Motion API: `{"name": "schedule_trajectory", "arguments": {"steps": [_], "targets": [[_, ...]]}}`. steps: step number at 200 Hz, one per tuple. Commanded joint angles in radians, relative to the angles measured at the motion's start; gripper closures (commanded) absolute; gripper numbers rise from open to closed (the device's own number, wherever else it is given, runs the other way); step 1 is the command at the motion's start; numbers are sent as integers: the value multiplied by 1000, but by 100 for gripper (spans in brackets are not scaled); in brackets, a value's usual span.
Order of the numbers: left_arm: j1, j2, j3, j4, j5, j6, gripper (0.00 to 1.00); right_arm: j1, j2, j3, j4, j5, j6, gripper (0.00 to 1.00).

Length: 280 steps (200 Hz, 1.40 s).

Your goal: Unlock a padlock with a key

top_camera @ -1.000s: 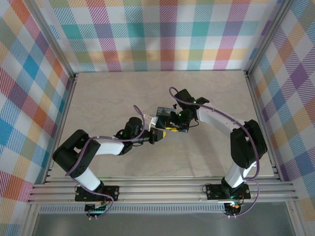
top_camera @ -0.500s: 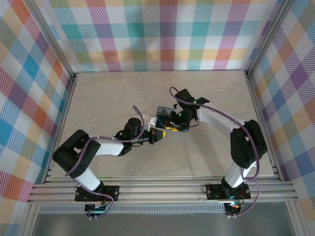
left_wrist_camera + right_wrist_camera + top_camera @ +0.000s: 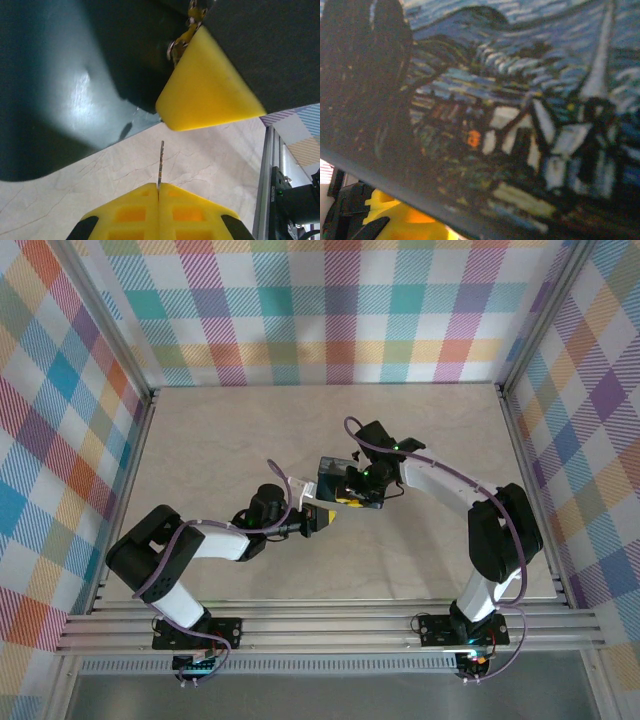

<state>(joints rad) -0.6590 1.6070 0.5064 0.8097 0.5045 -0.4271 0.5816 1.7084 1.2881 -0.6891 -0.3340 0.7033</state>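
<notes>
Surface: beige marbled table (image 3: 200, 440). Above it, rectangular dark-blue starry-night tin (image 3: 328, 472), clamped in right gripper (image 3: 350, 496). Left gripper (image 3: 158, 192): fingers pressed together, pinching thin grey-silver metal key (image 3: 160, 162); blade points toward tin's edge, not touching.

1. A rectangular tin (image 3: 328, 476) is located near the middle of the table (image 3: 220, 440), slightly toward the right edge.
2. The tin's face (image 3: 510, 125) carries a swirling blue night-sky painting with a village.
3. The table surface is beige and marble-patterned.
4. Multicoloured plaid walls (image 3: 330, 310) enclose the table on three sides.
5. Aluminium frame rails (image 3: 330, 625) run along the near edge.
</notes>
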Motion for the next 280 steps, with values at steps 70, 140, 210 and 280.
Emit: {"name": "schedule_trajectory", "arguments": {"steps": [70,140,210,280], "targets": [[-10,-6,14,87,15,-16,100,-9,-33,-3,28,-28,10,100],[-10,23,26,92,13,-21,100,-8,-35,-4,28,-28,12,100],[-13,45,31,95,15,-21,100,-8,-32,2,29,-30,13,100],[-13,48,33,112,1,-23,100,-8,-32,2,26,-30,10,100]]}}
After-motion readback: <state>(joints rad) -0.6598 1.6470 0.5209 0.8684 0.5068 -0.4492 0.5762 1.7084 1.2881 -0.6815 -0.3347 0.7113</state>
